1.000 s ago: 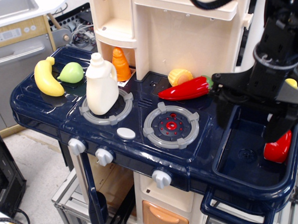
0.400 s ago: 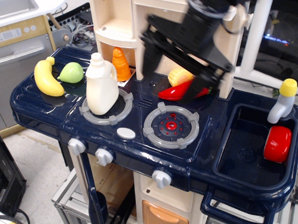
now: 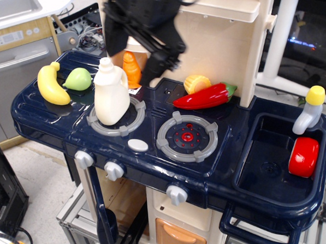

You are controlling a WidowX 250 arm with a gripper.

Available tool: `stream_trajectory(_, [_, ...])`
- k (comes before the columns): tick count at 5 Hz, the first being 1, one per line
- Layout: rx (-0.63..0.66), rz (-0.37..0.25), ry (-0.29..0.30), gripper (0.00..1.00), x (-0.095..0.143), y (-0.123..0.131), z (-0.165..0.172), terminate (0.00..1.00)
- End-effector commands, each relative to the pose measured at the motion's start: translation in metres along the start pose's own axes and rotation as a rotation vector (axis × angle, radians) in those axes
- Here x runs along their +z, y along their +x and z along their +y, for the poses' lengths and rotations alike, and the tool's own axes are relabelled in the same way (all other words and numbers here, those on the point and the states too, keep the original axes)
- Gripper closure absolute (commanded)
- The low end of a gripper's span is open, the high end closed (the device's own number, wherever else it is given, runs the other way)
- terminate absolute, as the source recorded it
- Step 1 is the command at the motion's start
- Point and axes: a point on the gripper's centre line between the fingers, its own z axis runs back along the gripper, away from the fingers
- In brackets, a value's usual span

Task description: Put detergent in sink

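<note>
The detergent, a cream-white jug with a side handle, stands upright on the left grey burner ring. The sink, a deep navy basin, is at the counter's right end, far from the jug. My black gripper hangs just above and behind the jug, blurred by motion. Its jaws are spread wide and hold nothing. One finger is over the jug's cap and the other is to the jug's right.
A banana and a green pear lie at the left. An orange carrot stands behind the jug. A red pepper and corn lie mid-counter. A red item lies in the sink beside the faucet.
My gripper has swept left from over the sink, across the middle of the counter, to above the detergent. The jug and the other items have not moved.
</note>
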Motion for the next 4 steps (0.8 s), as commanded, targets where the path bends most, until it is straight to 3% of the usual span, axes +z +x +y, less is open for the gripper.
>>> stream_trajectory(1, [-0.053, -0.135, -0.017, 0.00, -0.011, 0.005, 0.031, 0.00])
stream_trajectory(3, [-0.083, -0.181, -0.038, 0.00, -0.026, 0.013, 0.050, 0.00])
stream_trajectory(4, [-0.064, -0.211, -0.078, 0.00, -0.035, 0.013, 0.047, 0.00])
